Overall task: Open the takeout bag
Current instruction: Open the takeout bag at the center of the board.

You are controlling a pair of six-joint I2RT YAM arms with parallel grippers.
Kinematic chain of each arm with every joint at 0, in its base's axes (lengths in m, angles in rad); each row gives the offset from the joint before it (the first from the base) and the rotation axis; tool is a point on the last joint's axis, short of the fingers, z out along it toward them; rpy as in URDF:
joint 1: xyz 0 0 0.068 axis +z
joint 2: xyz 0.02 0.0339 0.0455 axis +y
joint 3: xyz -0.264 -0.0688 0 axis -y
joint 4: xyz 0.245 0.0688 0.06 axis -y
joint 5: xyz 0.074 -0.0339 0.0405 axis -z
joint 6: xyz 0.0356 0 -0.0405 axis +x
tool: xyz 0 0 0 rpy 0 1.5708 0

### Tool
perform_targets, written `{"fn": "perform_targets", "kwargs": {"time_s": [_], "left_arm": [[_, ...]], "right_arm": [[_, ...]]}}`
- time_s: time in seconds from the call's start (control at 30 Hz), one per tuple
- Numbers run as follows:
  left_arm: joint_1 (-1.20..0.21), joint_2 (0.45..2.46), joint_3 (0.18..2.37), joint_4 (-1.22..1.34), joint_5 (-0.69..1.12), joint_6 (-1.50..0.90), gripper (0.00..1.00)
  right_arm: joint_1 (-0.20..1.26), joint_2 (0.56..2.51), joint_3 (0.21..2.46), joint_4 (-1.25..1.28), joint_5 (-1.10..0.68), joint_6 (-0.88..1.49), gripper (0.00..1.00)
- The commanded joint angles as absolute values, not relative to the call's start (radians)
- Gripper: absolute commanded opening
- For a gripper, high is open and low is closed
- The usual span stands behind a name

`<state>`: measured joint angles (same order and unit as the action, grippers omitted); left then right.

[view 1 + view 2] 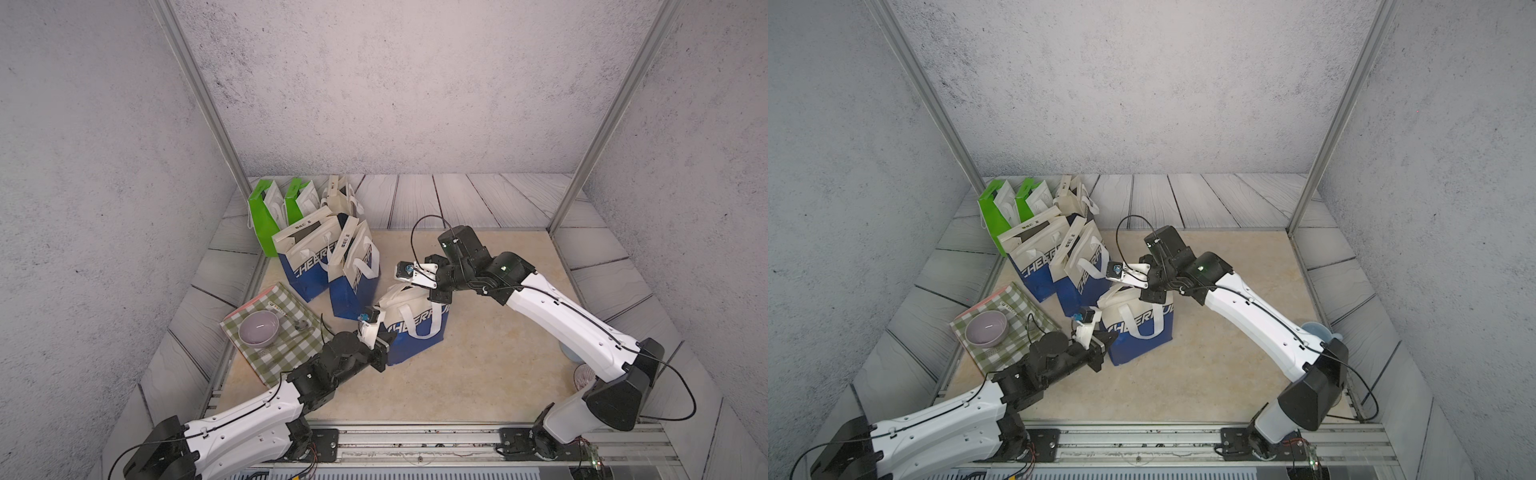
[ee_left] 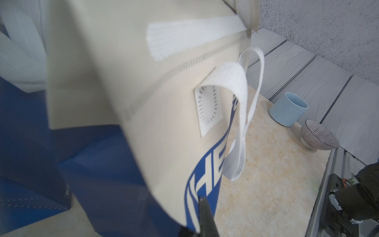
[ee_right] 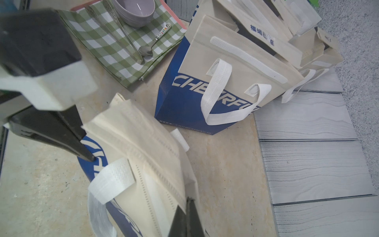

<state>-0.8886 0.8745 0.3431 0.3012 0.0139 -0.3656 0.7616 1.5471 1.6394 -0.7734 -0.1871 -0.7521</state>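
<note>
The takeout bag (image 1: 415, 332) (image 1: 1142, 332) is blue below and cream above, with white strap handles, and stands mid-table with its top folded closed. My left gripper (image 1: 387, 333) (image 1: 1106, 334) is shut on the bag's left end; in the left wrist view one black finger (image 2: 203, 213) lies against the cream and blue fabric (image 2: 143, 102). My right gripper (image 1: 431, 297) (image 1: 1154, 300) is shut on the cream top flap (image 3: 143, 153) at the bag's right end, the jaws (image 3: 189, 202) pinching the flap's edge.
Two like blue and cream bags (image 1: 307, 266) (image 1: 353, 274) and green bags (image 1: 262, 212) crowd the back left. A green checked cloth (image 1: 286, 357) bears a lilac bowl (image 1: 258, 328) and a spoon. A light blue cup (image 2: 288, 109) and a striped bowl (image 2: 319, 136) stand at the right edge.
</note>
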Motion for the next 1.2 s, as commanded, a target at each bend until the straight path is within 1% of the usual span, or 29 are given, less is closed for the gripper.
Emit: {"fn": "perform_targets", "kwargs": {"time_s": [0.0, 0.27, 0.33, 0.4, 0.53, 0.63, 0.9, 1.03, 1.1, 1.17], "left_arm": [[-0.895, 0.887, 0.322, 0.230, 0.024, -0.357, 0.00], [-0.895, 0.884, 0.324, 0.236, 0.027, -0.359, 0.00], [-0.895, 0.882, 0.323, 0.236, 0.029, -0.361, 0.00], [-0.896, 0.882, 0.322, 0.239, 0.029, -0.361, 0.00], [-0.895, 0.882, 0.321, 0.244, 0.030, -0.362, 0.00], [-0.895, 0.881, 0.323, 0.246, 0.032, -0.365, 0.00], [-0.895, 0.881, 0.324, 0.248, 0.035, -0.367, 0.00], [-0.895, 0.877, 0.321, 0.248, 0.036, -0.369, 0.00], [-0.895, 0.875, 0.321, 0.246, 0.036, -0.370, 0.00], [-0.896, 0.872, 0.321, 0.246, 0.034, -0.368, 0.00]], "right_arm": [[0.736, 1.525, 1.695, -0.755, -0.195, -0.753, 0.00], [0.734, 1.460, 1.502, -0.592, -0.285, -0.634, 0.01], [0.733, 1.447, 1.466, -0.570, -0.299, -0.613, 0.03], [0.734, 1.436, 1.443, -0.561, -0.314, -0.605, 0.10], [0.735, 1.414, 1.403, -0.552, -0.317, -0.590, 0.20], [0.735, 1.393, 1.366, -0.529, -0.307, -0.581, 0.24], [0.736, 1.365, 1.302, -0.506, -0.271, -0.562, 0.24], [0.735, 1.363, 1.285, -0.498, -0.240, -0.563, 0.21], [0.736, 1.367, 1.290, -0.506, -0.235, -0.565, 0.17], [0.735, 1.367, 1.291, -0.504, -0.228, -0.567, 0.09]]}}
